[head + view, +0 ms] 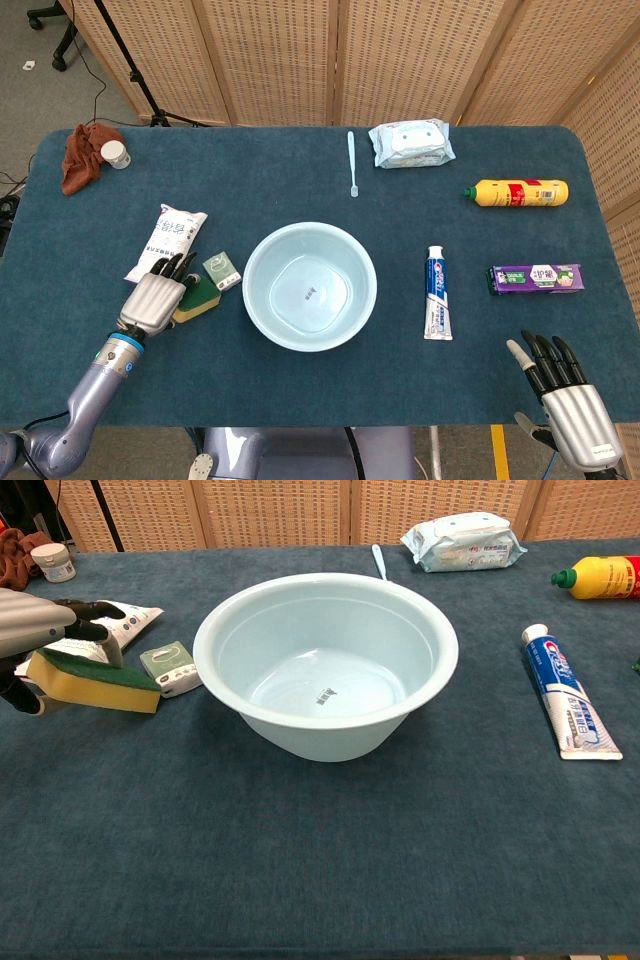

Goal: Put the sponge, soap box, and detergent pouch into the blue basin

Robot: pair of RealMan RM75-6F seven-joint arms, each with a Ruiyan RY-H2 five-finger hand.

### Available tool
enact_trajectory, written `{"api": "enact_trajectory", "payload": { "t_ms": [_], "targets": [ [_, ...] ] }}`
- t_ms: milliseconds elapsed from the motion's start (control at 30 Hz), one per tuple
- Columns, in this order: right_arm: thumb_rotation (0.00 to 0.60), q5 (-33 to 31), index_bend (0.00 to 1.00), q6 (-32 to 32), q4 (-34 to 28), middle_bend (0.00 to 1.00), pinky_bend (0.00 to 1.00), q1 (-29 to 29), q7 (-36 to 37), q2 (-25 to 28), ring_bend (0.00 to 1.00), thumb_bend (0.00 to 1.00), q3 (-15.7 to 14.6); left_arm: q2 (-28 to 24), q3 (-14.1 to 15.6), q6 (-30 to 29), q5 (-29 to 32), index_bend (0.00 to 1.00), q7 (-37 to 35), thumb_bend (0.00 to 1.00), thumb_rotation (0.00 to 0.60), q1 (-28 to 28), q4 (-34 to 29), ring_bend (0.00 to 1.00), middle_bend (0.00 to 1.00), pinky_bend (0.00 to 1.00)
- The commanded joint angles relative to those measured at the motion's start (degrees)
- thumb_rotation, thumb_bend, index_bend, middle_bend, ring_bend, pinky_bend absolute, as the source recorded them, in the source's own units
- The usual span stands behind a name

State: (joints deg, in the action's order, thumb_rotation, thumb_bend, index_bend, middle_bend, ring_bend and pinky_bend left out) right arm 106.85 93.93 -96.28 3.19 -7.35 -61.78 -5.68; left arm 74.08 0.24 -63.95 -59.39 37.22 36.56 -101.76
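My left hand (156, 296) (40, 630) grips the yellow-and-green sponge (199, 298) (96, 680) and holds it lifted off the cloth, left of the pale blue basin (262, 300) (228, 620). The small green soap box (222, 270) (172, 669) lies between the sponge and the basin. Behind my hand the white detergent pouch (170, 238) (128, 621) lies flat. The basin is empty. My right hand (558, 395) hovers above the table's near right corner with fingers spread, holding nothing.
A toothpaste tube (437, 292) (568, 703) lies right of the basin, with a purple box (535, 278) beyond. A yellow bottle (517, 192), wipes pack (410, 143), toothbrush (352, 163), and a brown cloth with a small jar (116, 153) line the far side.
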Motion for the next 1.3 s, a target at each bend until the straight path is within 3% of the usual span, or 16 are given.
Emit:
{"api": "enact_trajectory", "payload": {
  "t_ms": [33, 100, 300, 533, 633, 933, 1033, 1300],
  "targets": [
    [0.6, 0.0, 0.06, 0.1, 0.0, 0.0, 0.0, 0.0, 0.0, 0.0, 0.0, 0.1, 0.0, 0.3, -0.1, -0.4, -0.9, 0.5, -0.4, 0.47, 0.6, -0.3, 0.4, 0.21, 0.17, 0.28],
    [0.6, 0.0, 0.06, 0.2, 0.0, 0.0, 0.0, 0.0, 0.2, 0.0, 0.0, 0.1, 0.1, 0.5, -0.3, -1.6, -2.6, 0.6, -1.1, 0.48, 0.6, -0.8, 0.6, 0.28, 0.24, 0.33],
    [0.6, -0.1, 0.06, 0.1, 0.0, 0.0, 0.0, 0.0, 0.2, 0.0, 0.0, 0.11, 0.0, 0.7, -0.4, -3.0, -5.1, 0.71, -1.8, 0.48, 0.6, -1.6, 1.2, 0.38, 0.34, 0.39],
    [0.6, -0.2, 0.06, 0.1, 0.0, 0.0, 0.0, 0.0, 0.3, 0.1, 0.0, 0.11, 0.1, -1.9, -2.5, -6.1, -7.7, 0.75, -3.7, 0.48, 0.6, -2.7, -0.7, 0.42, 0.38, 0.41],
    [0.6, -0.1, 0.06, 0.1, -0.1, 0.0, 0.0, 0.1, 0.2, 0.1, 0.0, 0.1, 0.0, -4.9, -4.9, -9.6, -8.9, 0.77, -4.5, 0.48, 0.6, -3.4, -3.5, 0.43, 0.4, 0.42],
    [0.6, 0.1, 0.06, 0.1, -0.3, 0.0, 0.0, 0.2, -0.2, -0.1, 0.0, 0.1, -0.1, -8.4, -9.0, -12.3, -10.1, 0.78, -5.8, 0.48, 0.6, -3.6, -8.7, 0.44, 0.41, 0.42],
    [0.6, 0.0, 0.06, 0.0, -0.3, 0.0, 0.0, 0.2, -0.1, -0.1, 0.0, 0.1, -0.1, -6.1, -10.5, -14.5, -12.2, 0.78, -6.1, 0.48, 0.6, -3.3, -8.8, 0.44, 0.41, 0.42],
    [0.6, -0.4, 0.06, 0.2, -0.5, 0.0, 0.0, 0.2, 0.5, 0.3, 0.0, 0.1, 0.1, 6.2, -11.7, -18.9, -18.9, 0.78, -5.9, 0.49, 0.6, -1.8, -3.9, 0.44, 0.41, 0.42]
  ]
}}
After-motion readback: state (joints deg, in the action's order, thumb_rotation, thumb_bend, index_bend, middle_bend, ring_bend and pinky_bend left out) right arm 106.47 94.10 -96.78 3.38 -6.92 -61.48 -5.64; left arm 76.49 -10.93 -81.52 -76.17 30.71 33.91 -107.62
